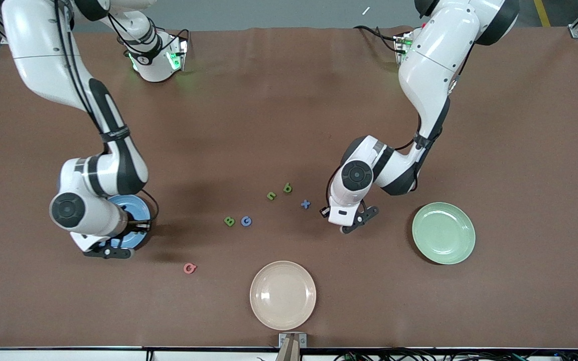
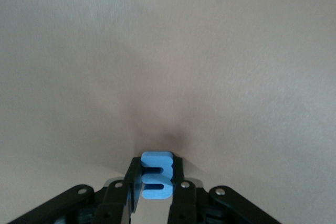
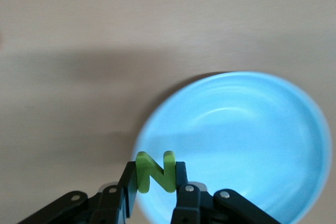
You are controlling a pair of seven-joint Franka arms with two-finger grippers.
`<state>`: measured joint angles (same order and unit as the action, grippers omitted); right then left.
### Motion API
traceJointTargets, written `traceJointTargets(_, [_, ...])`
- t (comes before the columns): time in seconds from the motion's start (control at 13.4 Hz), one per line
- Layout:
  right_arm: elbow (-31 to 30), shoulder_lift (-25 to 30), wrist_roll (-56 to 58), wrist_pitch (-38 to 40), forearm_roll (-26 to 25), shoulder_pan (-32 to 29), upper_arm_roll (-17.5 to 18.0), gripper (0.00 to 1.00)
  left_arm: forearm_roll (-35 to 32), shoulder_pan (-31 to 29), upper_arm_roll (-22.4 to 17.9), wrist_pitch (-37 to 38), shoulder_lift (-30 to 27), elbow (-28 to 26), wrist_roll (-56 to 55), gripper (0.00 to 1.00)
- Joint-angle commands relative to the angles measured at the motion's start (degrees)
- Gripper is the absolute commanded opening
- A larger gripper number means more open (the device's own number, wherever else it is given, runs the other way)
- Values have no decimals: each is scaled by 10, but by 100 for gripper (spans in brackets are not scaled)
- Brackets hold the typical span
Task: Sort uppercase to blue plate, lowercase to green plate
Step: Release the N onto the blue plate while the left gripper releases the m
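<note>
Plates hold nothing yet: right gripper (image 3: pixel 155 182) clamps green foam N (image 3: pixel 155 171) over glossy light-blue plate (image 3: pixel 236 140); left gripper (image 2: pixel 156 192) pinches blue foam m (image 2: pixel 157 181); six letters remain.

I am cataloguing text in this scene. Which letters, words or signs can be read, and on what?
"n", "b": green foam letters on table.
"B": green.
"G": blue.
"Q"-like: pink.
"x" or plus: blue.
"N": green, in right claw.
"m": blue, in left claw.
No printed labels readable.
</note>
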<state>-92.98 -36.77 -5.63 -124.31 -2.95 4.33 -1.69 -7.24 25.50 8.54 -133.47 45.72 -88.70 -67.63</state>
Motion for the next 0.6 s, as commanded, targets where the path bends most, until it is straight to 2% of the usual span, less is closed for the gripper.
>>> traceJointTargets(0.0, [-11,5,109,-6,-6,-65,11,5,-37,-4,-7,4,-13,5,-7,3])
traceJointTargets(0.07, [-11,3,125,-8,-5,-77,11,13,-44,-14,-7,4,-19,5,-6,3])
traceJointTargets(0.15, [-11,-1,125,-9,-4,-82,11,35,-58,-30,-7,4,-25,5,-1,3])
traceJointTargets(0.22, [-13,-1,125,-11,-3,-82,12,66,-71,-41,-6,7,-33,4,6,3])
traceJointTargets(0.3, [-14,-1,124,-11,0,-82,12,86,-80,-56,-6,21,-39,4,21,3])
traceJointTargets(0.37, [-16,-1,123,-10,2,-79,12,100,-82,-72,-6,35,-43,5,52,3])
traceJointTargets(0.52, [-16,-1,114,-3,8,-70,15,100,-81,-99,-5,38,-57,4,93,3])
